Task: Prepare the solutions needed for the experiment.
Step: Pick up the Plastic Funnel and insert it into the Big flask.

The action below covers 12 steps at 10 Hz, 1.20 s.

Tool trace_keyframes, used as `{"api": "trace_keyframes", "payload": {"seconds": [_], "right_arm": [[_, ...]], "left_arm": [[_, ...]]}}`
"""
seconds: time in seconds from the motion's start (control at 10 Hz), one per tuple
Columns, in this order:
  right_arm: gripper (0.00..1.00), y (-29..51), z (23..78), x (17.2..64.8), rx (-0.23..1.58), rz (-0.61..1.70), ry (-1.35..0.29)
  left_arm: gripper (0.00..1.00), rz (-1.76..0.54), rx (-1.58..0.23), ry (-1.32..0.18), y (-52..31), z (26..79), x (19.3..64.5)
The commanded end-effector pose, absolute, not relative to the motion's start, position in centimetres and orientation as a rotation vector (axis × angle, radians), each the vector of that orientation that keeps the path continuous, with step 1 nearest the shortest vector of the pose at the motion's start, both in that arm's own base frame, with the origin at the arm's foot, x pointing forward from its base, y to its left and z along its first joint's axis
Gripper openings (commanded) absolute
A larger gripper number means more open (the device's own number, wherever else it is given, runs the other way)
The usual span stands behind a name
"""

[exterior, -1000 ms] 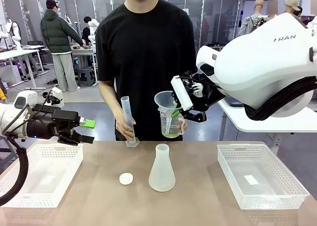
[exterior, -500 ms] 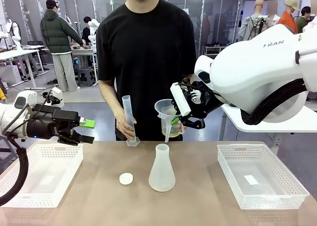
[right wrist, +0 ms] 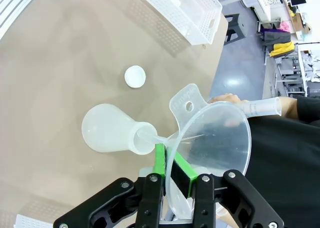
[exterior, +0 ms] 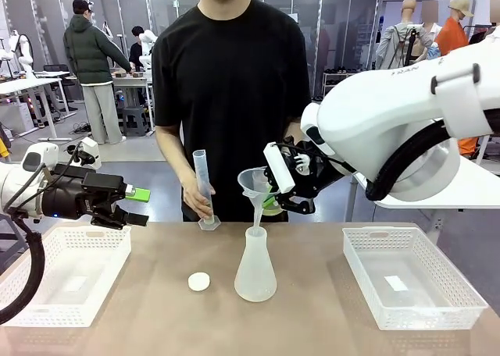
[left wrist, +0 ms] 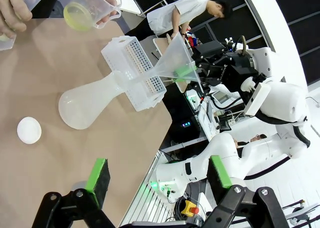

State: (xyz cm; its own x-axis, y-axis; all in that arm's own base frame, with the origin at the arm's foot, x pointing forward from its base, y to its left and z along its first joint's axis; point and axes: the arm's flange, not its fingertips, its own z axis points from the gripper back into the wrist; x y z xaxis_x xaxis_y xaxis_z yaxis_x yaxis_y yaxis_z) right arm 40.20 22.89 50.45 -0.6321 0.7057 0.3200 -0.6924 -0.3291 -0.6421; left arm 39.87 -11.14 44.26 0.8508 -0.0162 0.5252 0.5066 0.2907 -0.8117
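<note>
My right gripper (exterior: 269,194) (right wrist: 172,169) is shut on the rim of a clear funnel (exterior: 253,184) (right wrist: 212,133). The funnel's stem sits in the neck of a translucent conical flask (exterior: 255,272) (right wrist: 107,128) that stands at the table's middle. Behind it, the person holds a beaker with a shallow layer of the yellow-green solution (left wrist: 77,15) in one hand. The other hand steadies a graduated cylinder (exterior: 201,186) upright on the table. My left gripper (exterior: 134,208) (left wrist: 157,177) hangs open over the left basket, holding nothing.
A small white round cap (exterior: 199,281) (left wrist: 29,130) lies left of the flask. White mesh baskets stand at the left (exterior: 47,313) and right (exterior: 437,313) ends of the table. The person stands close at the far edge.
My right arm has carried the funnel left and down from beside the beaker until its stem entered the flask's neck. The left arm and the person's hands have stayed put.
</note>
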Motion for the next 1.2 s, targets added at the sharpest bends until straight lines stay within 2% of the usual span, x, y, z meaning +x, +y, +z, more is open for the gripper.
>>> {"api": "trace_keyframes", "payload": {"seconds": [0.0, 0.3, 0.7, 0.8, 0.9, 1.0, 1.1], "right_arm": [[0.06, 23.2, 49.4, 41.7, -0.013, 2.059, -0.999], [0.06, 23.4, 48.2, 42.3, -0.02, 2.047, -0.937], [0.06, 23.2, 47.2, 42.4, 0.015, 2.03, -0.937], [0.25, 23.1, 47.0, 42.4, 0.024, 2.023, -0.946], [0.26, 23.1, 46.9, 42.5, 0.025, 2.024, -0.945], [0.44, 23.2, 46.8, 42.5, 0.032, 2.027, -0.937], [0.43, 23.3, 46.7, 42.5, 0.04, 2.029, -0.924]], "left_arm": [[1.0, -0.35, -1.264, -0.468, -11.4, 44.5, 39.9], [1.0, -0.35, -1.264, -0.468, -11.4, 44.5, 39.9], [1.0, -0.35, -1.264, -0.468, -11.4, 44.5, 39.9], [1.0, -0.35, -1.264, -0.468, -11.4, 44.5, 39.9], [1.0, -0.35, -1.264, -0.468, -11.4, 44.5, 39.9], [1.0, -0.35, -1.264, -0.468, -11.4, 44.5, 39.9], [1.0, -0.35, -1.264, -0.468, -11.4, 44.5, 39.9]]}}
